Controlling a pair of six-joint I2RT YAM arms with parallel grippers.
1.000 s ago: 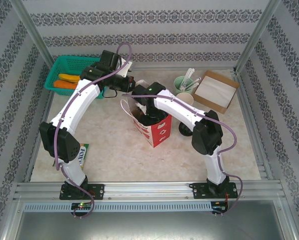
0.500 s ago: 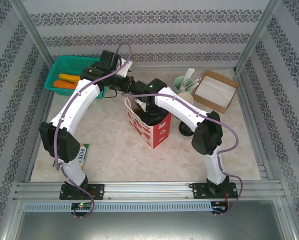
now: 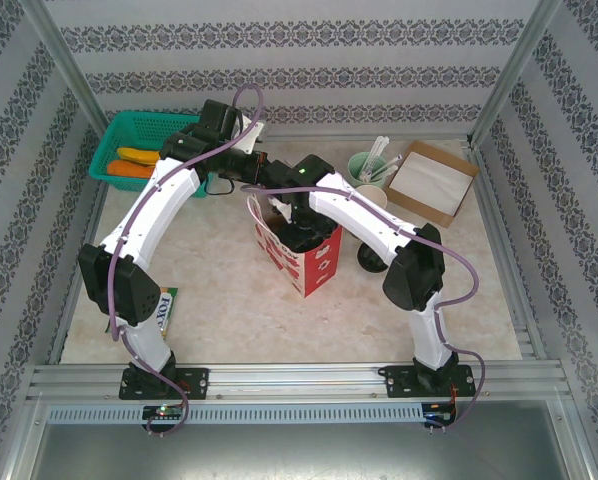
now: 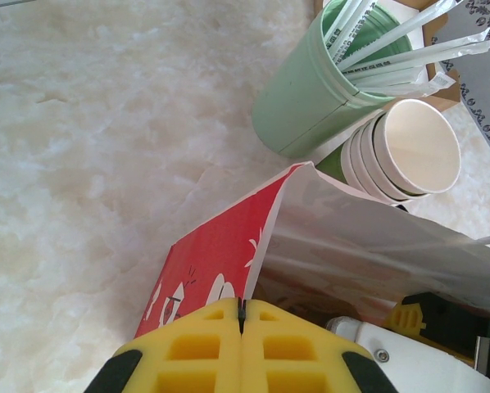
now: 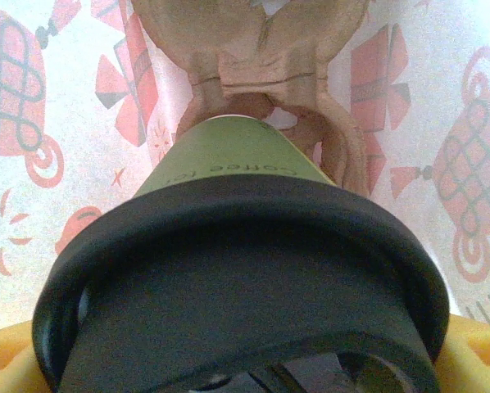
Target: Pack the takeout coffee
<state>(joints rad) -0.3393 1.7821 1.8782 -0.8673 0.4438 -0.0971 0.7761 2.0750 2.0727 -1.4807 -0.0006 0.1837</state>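
The takeout coffee [image 5: 229, 164], a green cup under a black lid [image 5: 237, 278], fills the space between the yellow fingers [image 5: 3, 360] of my right gripper [image 5: 241, 360], which is shut on it. Cup and gripper sit inside the red paper bag [image 3: 314, 262], whose pale printed walls and brown bottom surround the cup. From above, the right gripper [image 3: 301, 225] reaches down into the bag's mouth. My left gripper [image 3: 251, 172] is shut on the bag's far rim; in the left wrist view its fingers [image 4: 242, 307] pinch the rim of the bag [image 4: 216, 254].
A green basket [image 3: 139, 150] with orange and yellow items stands back left. A mint cup of utensils [image 3: 367, 165], nested lidless cups [image 3: 371, 198] and a cardboard tray [image 3: 431, 180] lie back right. A dark round thing [image 3: 371, 260] lies right of the bag, a packet [image 3: 164, 305] front left.
The right wrist has shifted slightly back and risen a little with the cup. The bag's mouth has stayed about where it was. The left arm has held still.
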